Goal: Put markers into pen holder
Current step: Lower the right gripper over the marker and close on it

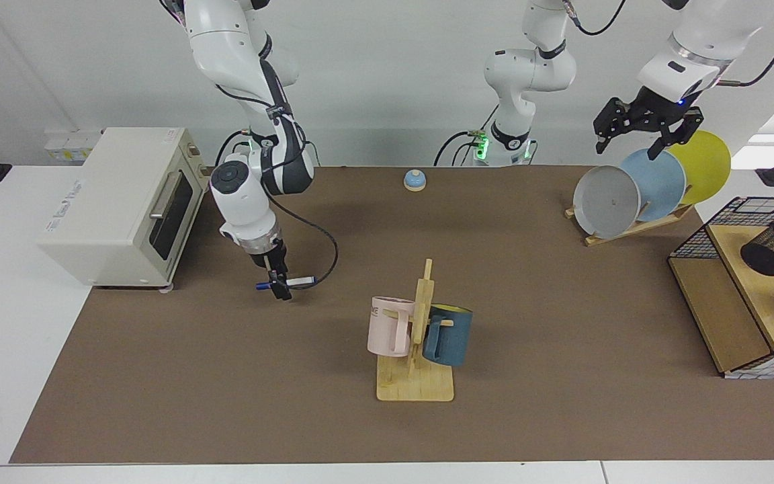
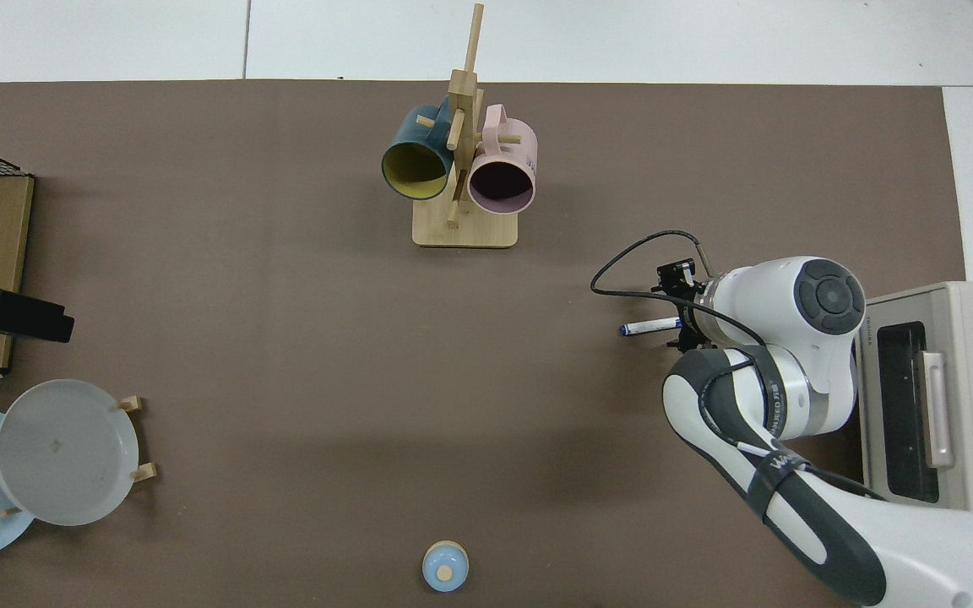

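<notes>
White marker [image 1: 287,282], blue cap, on mat between right pincer's open fingers.
</notes>
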`<act>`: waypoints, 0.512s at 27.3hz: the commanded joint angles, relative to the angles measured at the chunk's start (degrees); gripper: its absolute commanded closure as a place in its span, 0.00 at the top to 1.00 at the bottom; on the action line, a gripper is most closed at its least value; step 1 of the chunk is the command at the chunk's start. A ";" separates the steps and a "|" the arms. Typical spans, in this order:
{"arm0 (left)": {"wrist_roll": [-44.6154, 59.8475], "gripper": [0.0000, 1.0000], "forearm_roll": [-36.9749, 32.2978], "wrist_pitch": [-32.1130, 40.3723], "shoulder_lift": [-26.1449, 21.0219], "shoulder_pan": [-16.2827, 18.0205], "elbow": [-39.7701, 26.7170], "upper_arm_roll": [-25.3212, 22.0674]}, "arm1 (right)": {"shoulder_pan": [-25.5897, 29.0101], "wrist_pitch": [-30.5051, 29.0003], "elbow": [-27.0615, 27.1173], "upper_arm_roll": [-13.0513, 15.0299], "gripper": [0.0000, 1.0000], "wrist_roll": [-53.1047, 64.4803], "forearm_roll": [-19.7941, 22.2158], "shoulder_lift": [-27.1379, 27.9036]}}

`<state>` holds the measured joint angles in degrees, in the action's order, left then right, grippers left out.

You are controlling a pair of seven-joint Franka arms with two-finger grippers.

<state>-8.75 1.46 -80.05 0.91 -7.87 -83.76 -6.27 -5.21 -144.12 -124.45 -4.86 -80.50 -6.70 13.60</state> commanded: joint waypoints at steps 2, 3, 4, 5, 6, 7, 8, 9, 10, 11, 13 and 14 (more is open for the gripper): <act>0.40 1.00 0.47 0.16 1.99 0.66 -2.38 0.38 | 1.16 -1.77 0.00 -0.33 0.81 1.67 -0.94 0.90; 0.40 1.00 0.47 0.16 1.99 0.66 -2.46 0.38 | 1.25 -1.77 0.00 -0.33 0.81 1.58 -0.94 0.91; 0.40 1.00 0.39 0.16 2.08 0.66 -2.64 0.38 | 1.25 -1.77 0.00 -0.42 0.81 1.58 -0.94 0.91; 0.40 1.00 0.47 0.16 2.08 0.66 -2.81 0.38 | 1.25 -1.77 0.00 -0.42 0.80 1.58 -0.94 0.91; 0.40 1.00 0.47 0.16 2.16 0.66 -2.90 0.38 | 1.25 -1.77 0.00 -0.42 0.78 1.49 -0.94 0.91; 0.40 1.00 0.47 0.16 2.34 0.66 -2.90 0.38 | 1.16 -1.77 0.00 -0.42 0.76 1.40 -0.94 0.91; 0.40 1.00 0.39 0.16 2.34 0.66 -2.99 0.38 | 1.16 -1.77 0.00 -0.42 0.74 1.23 -0.94 0.99; 0.40 1.00 0.39 0.16 2.43 0.66 -3.17 0.38 | 1.08 -1.77 -0.09 -0.42 0.73 1.23 -0.94 0.99; 0.40 1.00 0.39 0.16 2.43 0.66 -3.17 0.38 | 1.07 -1.77 0.00 -0.42 0.69 1.05 -0.94 1.08; 0.40 1.00 0.39 0.16 2.43 0.66 -3.25 0.38 | 1.07 -1.77 -0.09 -0.42 0.66 0.96 -0.94 1.17; 0.31 1.00 0.47 0.16 2.43 0.66 -3.17 0.38 | 1.07 -1.77 0.00 -0.42 0.57 0.79 -0.94 1.17; 0.31 1.00 0.47 0.16 2.43 0.66 -3.25 0.38 | 1.07 -1.69 0.00 -0.42 0.53 0.79 -1.03 1.17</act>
<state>-8.75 1.46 -80.02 1.38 -7.87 -84.70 -6.27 -4.71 -144.14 -124.45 -4.74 -80.35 -6.70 14.18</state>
